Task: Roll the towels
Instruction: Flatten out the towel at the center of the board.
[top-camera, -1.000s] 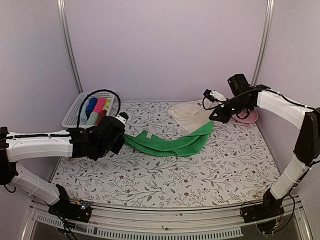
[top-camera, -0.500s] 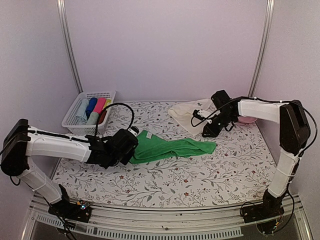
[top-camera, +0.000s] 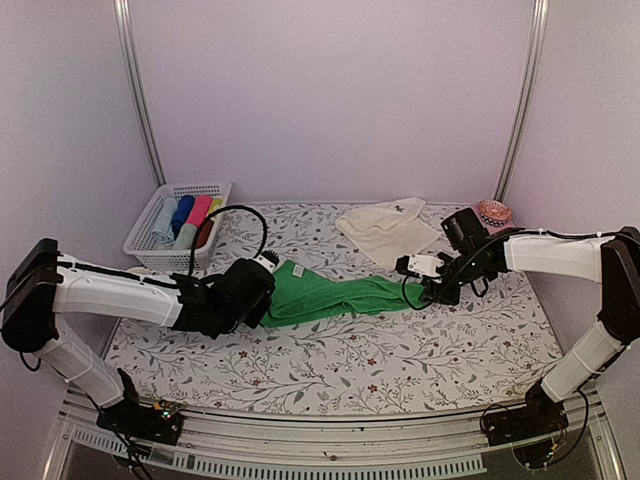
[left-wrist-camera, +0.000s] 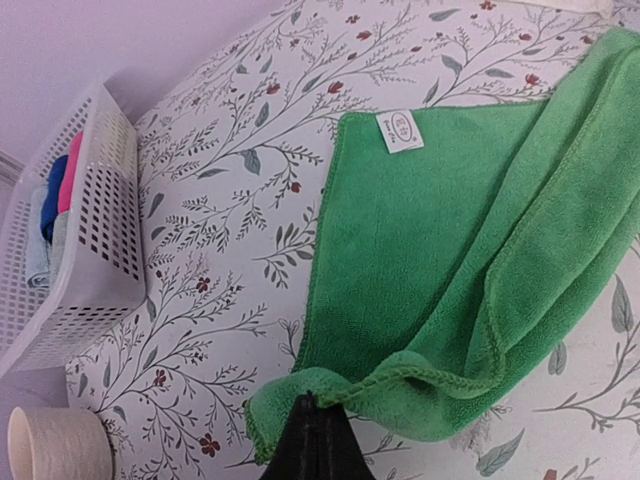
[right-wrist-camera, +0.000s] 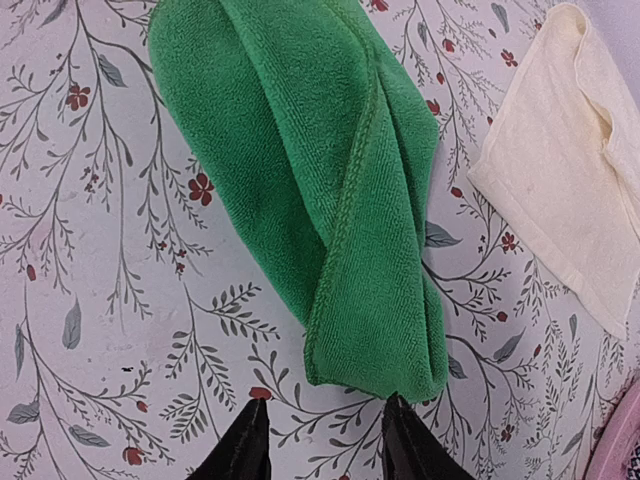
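Observation:
The green towel lies crumpled and partly folded across the middle of the floral table. My left gripper is shut on its near left edge; a white label shows on the towel. My right gripper is open just off the towel's right end, its jaws apart and empty, one fingertip at the towel's edge. The cream-white towel lies flat at the back, and in the right wrist view it is at the upper right.
A white basket at the back left holds blue, pink, red and yellow rolls; it also shows in the left wrist view. A pink dish sits at the back right. Walls enclose three sides.
My right gripper let go of the green towel's right end and moved forward and down to the table. The towel is still crumpled. My left gripper shifted right, still holding the towel's left edge.

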